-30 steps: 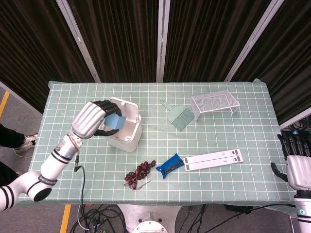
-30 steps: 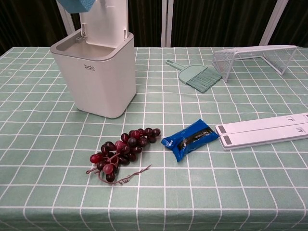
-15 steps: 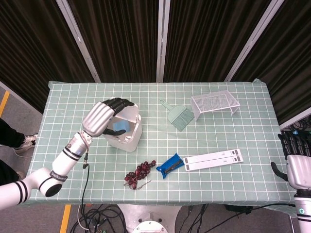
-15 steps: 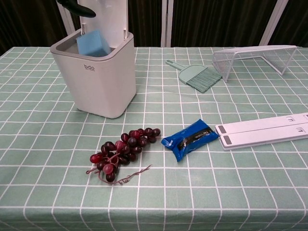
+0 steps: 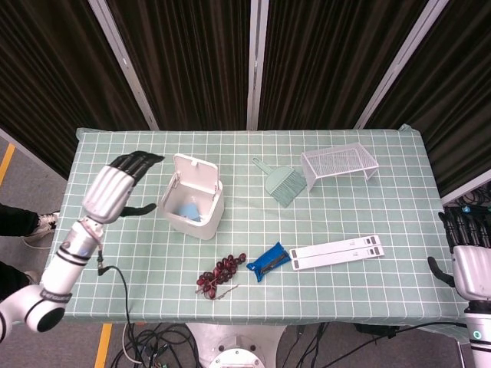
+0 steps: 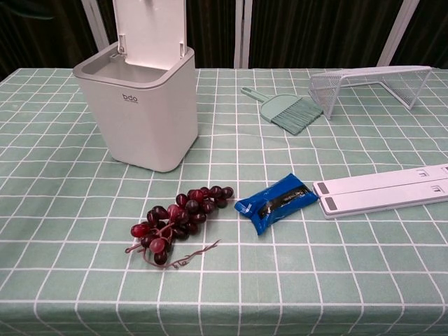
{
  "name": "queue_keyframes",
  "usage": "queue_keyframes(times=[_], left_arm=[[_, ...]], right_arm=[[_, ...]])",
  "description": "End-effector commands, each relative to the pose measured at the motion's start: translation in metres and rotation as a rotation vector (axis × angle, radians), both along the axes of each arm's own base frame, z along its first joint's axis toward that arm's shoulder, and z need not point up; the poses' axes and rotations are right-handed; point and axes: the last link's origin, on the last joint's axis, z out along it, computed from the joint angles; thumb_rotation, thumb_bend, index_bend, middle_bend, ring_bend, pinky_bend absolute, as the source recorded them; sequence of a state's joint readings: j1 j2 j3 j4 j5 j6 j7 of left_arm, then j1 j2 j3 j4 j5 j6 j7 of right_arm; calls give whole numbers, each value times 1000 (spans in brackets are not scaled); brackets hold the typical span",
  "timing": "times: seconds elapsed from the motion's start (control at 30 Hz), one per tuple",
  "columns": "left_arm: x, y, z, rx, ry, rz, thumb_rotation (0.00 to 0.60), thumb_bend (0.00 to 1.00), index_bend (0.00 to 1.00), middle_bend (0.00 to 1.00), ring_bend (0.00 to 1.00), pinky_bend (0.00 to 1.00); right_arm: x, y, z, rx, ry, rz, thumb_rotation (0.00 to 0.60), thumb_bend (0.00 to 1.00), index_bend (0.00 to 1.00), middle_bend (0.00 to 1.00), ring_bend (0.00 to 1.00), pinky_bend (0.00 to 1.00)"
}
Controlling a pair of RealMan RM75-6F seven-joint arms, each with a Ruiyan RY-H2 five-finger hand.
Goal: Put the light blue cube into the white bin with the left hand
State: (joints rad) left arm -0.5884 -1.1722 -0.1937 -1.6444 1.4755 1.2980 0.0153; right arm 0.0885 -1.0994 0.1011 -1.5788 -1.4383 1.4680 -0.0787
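Compared with half a second ago, when it was poised over the white bin, the left robot hand has withdrawn to the left and now hangs beside the bin with fingers spread and nothing held. The light blue cube, seen sitting high in the opening half a second ago, now lies low inside the bin in the head view and is hidden below the rim in the chest view. The placement appears complete; the right robot hand hovers at the surface's right edge, its fingers open.
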Motion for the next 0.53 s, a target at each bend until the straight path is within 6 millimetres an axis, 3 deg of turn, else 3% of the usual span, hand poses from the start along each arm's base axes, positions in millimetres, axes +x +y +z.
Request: queue_keyframes(times=[0.03, 0.13, 0.3, 0.53], left_arm=[[-53, -42, 17, 66, 100, 138, 600, 0, 161, 201, 169, 271], [-85, -72, 17, 91, 164, 239, 600, 0, 161, 201, 158, 250], [-117, -108, 8, 92, 212, 346, 600, 0, 161, 200, 140, 214], [-136, -122, 3, 108, 204, 402, 600, 0, 161, 180, 121, 200]], right_arm=[[2, 1, -2, 9, 3, 10, 600, 218, 0, 0, 0, 0], [4, 2, -6, 22, 7, 15, 600, 218, 0, 0, 0, 0], [5, 7, -15, 54, 13, 11, 600, 218, 0, 0, 0, 0], [4, 11, -26, 92, 11, 4, 600, 218, 0, 0, 0, 0]])
